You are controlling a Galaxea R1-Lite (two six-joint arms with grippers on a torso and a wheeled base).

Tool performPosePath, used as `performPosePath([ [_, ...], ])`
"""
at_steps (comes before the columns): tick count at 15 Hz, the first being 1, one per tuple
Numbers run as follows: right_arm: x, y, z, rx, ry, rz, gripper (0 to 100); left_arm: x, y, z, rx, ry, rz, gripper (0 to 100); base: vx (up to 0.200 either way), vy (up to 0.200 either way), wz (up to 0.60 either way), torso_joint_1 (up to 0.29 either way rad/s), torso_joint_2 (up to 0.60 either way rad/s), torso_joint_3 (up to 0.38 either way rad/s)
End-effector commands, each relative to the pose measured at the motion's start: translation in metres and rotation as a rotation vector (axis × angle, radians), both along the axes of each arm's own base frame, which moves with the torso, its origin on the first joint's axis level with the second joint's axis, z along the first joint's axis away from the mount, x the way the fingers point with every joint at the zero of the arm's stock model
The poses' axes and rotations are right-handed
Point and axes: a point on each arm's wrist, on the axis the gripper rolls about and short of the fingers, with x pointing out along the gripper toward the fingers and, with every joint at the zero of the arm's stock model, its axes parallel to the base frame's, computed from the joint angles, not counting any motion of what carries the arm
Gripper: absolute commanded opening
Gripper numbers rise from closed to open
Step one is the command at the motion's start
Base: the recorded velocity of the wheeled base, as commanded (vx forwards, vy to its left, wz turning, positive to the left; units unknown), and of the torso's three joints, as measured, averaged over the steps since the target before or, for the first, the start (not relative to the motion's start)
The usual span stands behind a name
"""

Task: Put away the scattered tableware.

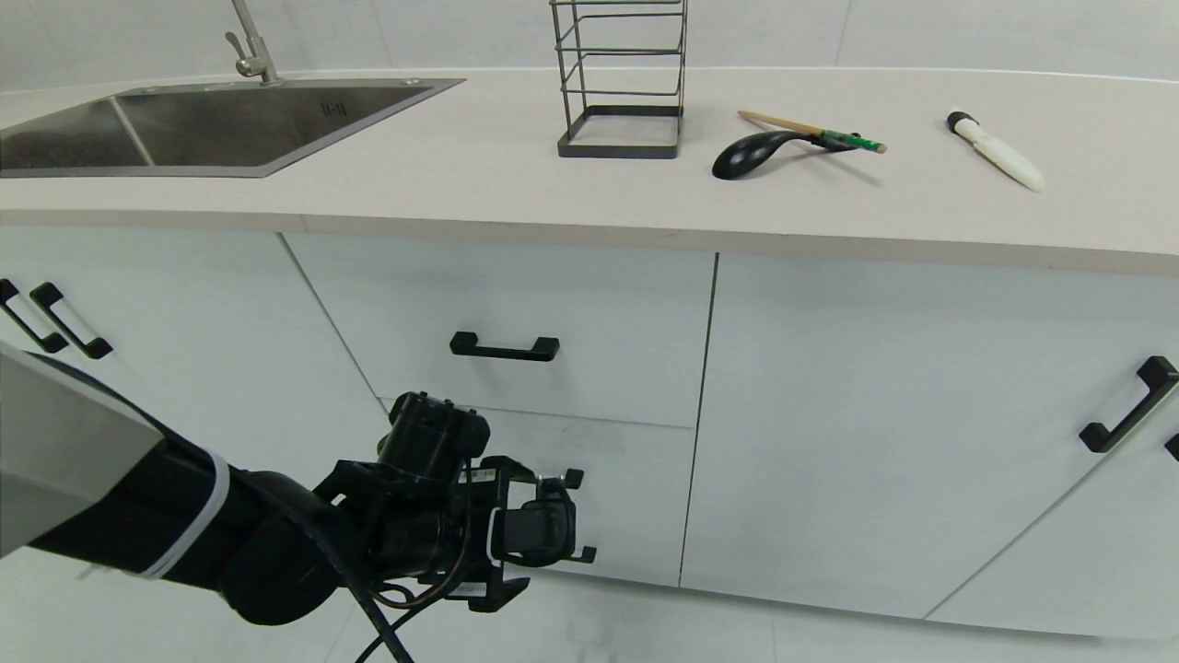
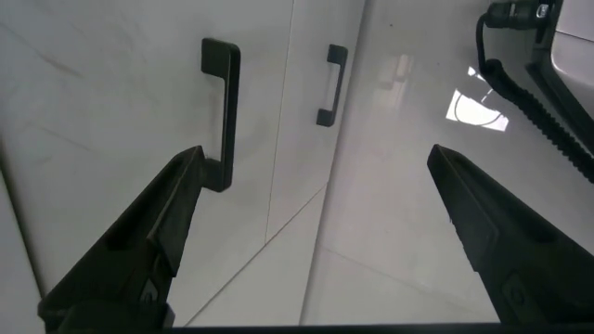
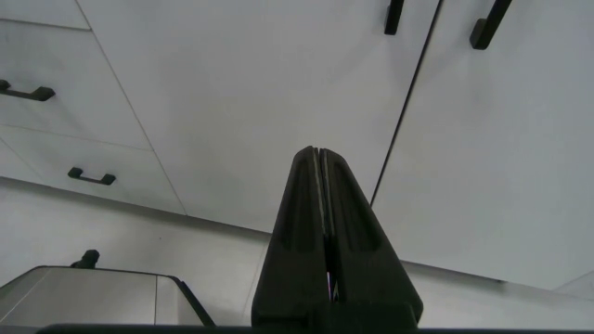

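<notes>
On the countertop (image 1: 461, 184) lie a black spoon (image 1: 751, 152), a wooden chopstick with a green end (image 1: 811, 131) resting across the spoon's handle, and a white utensil with a black tip (image 1: 997, 152) further right. A black wire rack (image 1: 622, 83) stands upright to the left of them, with nothing in it. My left gripper (image 1: 580, 516) hangs low in front of the white cabinet doors, well below the counter, and is open (image 2: 316, 158) with nothing between its fingers. My right gripper (image 3: 317, 153) is shut on nothing and faces the cabinet fronts.
A steel sink (image 1: 212, 115) with a faucet (image 1: 250, 46) occupies the counter's left end. Below the counter are white drawers and doors with black handles (image 1: 504, 347), one (image 2: 221, 111) close to my left gripper. The floor lies beneath.
</notes>
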Motion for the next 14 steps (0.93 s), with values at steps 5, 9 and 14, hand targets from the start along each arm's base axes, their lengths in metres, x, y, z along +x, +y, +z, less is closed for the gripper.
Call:
performPosePath([
  [5, 0.0, 0.0, 0.0, 0.0, 0.001, 0.0, 0, 0.012, -0.005, -0.012, 0.0, 0.001, 0.006, 100, 0.0, 0.0, 0.0, 0.0, 0.0, 0.0],
  [9, 0.0, 0.0, 0.0, 0.0, 0.001, 0.0, 0, 0.021, -0.01, -0.012, -0.007, -0.011, 0.004, 100, 0.0, 0.0, 0.0, 0.0, 0.0, 0.0],
  [14, 0.0, 0.0, 0.0, 0.0, 0.001, 0.0, 0, 0.021, -0.01, -0.013, -0.005, -0.008, 0.006, 100, 0.0, 0.0, 0.0, 0.0, 0.0, 0.0],
])
